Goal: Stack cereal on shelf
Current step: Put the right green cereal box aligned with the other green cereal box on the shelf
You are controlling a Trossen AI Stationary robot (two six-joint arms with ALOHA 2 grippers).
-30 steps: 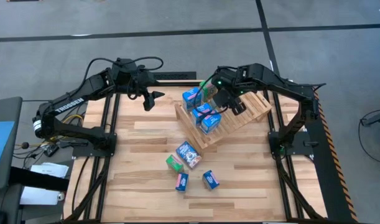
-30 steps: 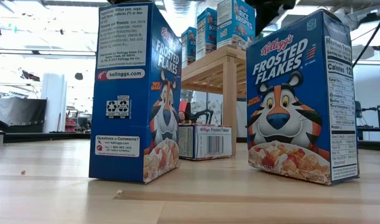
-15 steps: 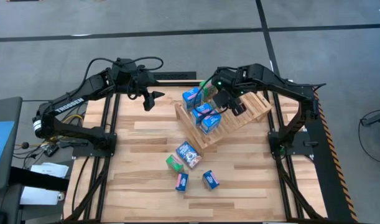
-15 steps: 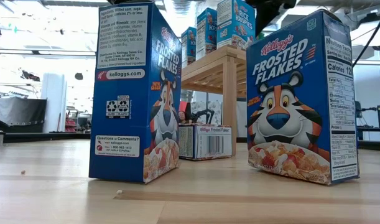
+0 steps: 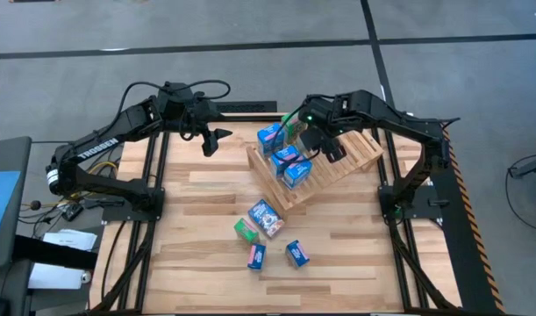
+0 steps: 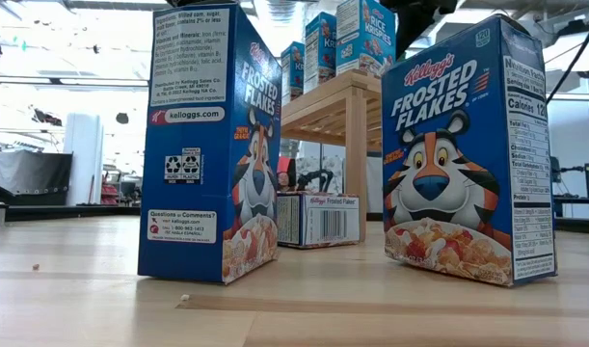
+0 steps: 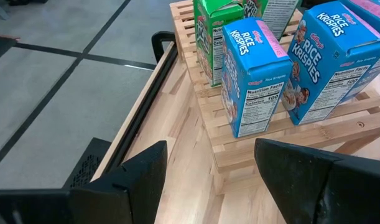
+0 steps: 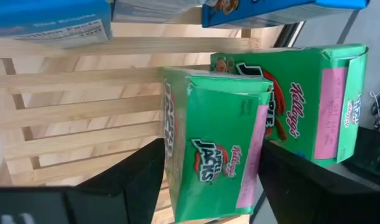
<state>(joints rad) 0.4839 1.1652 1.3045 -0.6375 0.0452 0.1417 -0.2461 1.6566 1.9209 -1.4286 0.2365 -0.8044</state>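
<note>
The shelf [image 5: 338, 162], a tilted light-wood slatted rack, stands at the table's far right. Three blue cereal boxes [image 5: 285, 158] and two green ones [image 5: 294, 128] stand on its slats. My right gripper [image 8: 211, 144] is over the shelf and points steeply down. Its open fingers stand on either side of a green Apple Jacks box [image 8: 208, 124], which stands on the slats beside a second green box [image 8: 305, 99]. My left gripper [image 7: 208, 174] hangs open and empty left of the shelf, facing the blue Rice Krispies boxes [image 7: 252, 74]. Several more boxes [image 5: 266, 217] are on the tabletop. My right gripper has one finger [image 8: 137, 180] beside each broad face of the green Apple Jacks box [image 8: 177, 143], coming from above. Whether either finger touches the cardboard, I cannot tell. The box rests on the shelf's slats.
In the low view two Frosted Flakes boxes [image 6: 212, 145] [image 6: 468, 154] stand upright near the table's front, and another box [image 6: 318, 220] lies behind them. Black frame rails [image 5: 158, 175] run along the table's left and right sides. Bare planks lie at the near left [image 5: 189, 254].
</note>
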